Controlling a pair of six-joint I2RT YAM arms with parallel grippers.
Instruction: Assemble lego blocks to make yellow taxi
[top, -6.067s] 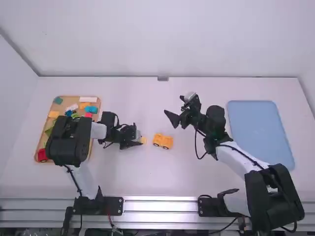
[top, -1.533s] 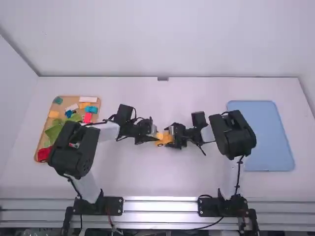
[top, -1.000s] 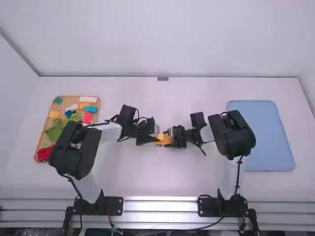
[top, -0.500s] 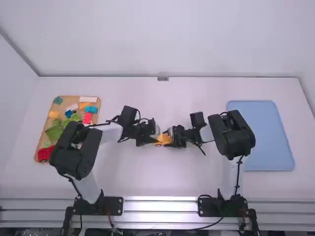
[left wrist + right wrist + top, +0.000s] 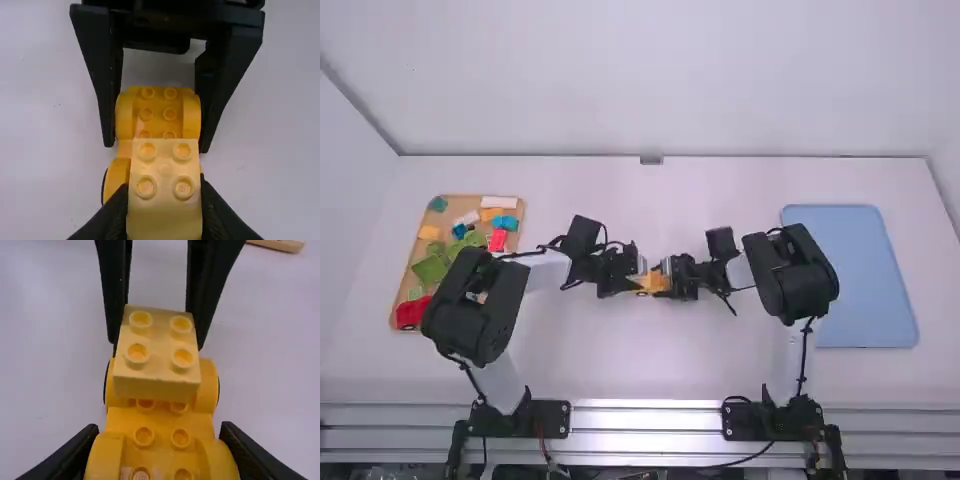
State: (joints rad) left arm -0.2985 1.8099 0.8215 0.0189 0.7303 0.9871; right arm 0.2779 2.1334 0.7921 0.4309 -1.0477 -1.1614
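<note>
Your left jaws grasp the pale yellow block (image 5: 158, 345) over the left end of the orange wheeled base (image 5: 162, 425), mid-surface (image 5: 650, 360); your right jaws clench the base's right end (presumably a brace), likely to resist sliding during pressing.

Tray (image 5: 465, 203) left, second tray (image 5: 855, 275) right; block (image 5: 165, 192) seemingly on chassis (image 5: 162, 440) between.

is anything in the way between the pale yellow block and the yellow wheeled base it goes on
Nothing visible is in the way: the left gripper has the pale yellow block over one end of the wheeled base, which the right gripper holds.
</note>
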